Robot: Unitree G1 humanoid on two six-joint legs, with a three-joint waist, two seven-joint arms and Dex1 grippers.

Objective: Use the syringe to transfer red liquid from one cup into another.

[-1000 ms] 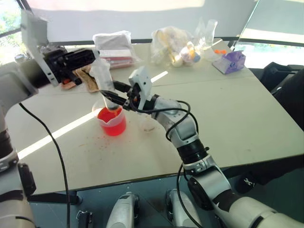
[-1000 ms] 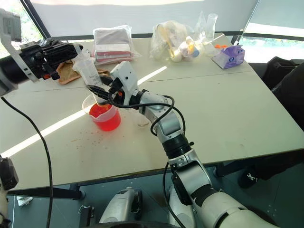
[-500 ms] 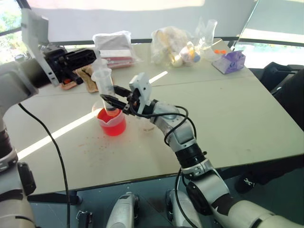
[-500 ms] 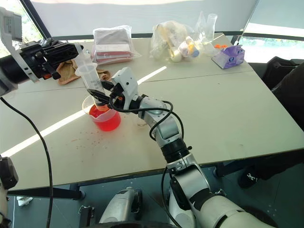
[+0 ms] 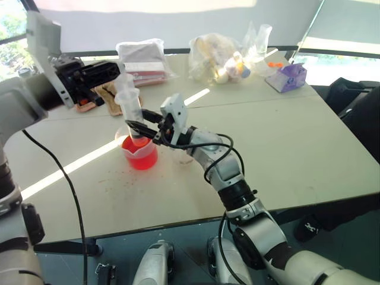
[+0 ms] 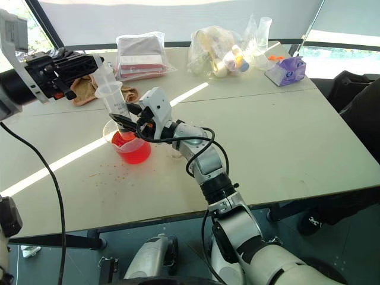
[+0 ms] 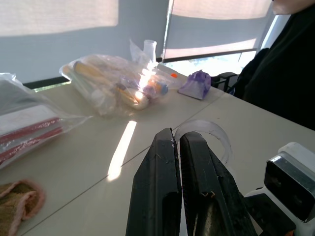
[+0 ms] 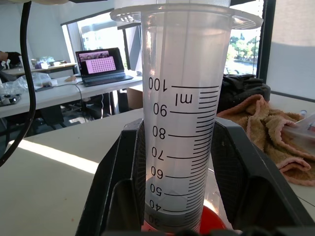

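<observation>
Head views: the right gripper point(image 6: 127, 120) clamps the syringe point(image 6: 114, 104) upright over the beaker point(image 6: 132, 148) of red liquid point(image 6: 134, 152) on the table point(image 6: 285, 136). Left wrist view: the left gripper point(image 7: 178, 140) is pressed shut, its fingers at the plunger's top. Right wrist view: both black fingers point(image 8: 118, 196) pinch the marked barrel

1. The place looks like an office or lab workroom used for bench tests.
2. Plain off-white tables point(image 5: 285, 142) are pushed together, with bagged supplies point(image 5: 217, 56) and a purple tissue box point(image 5: 288, 77) at the far side.
3. Large windows with drawn blinds point(image 6: 178, 18) line the far wall.
4. The right wrist view shows another desk with an open laptop point(image 8: 101, 66) and cables.
</observation>
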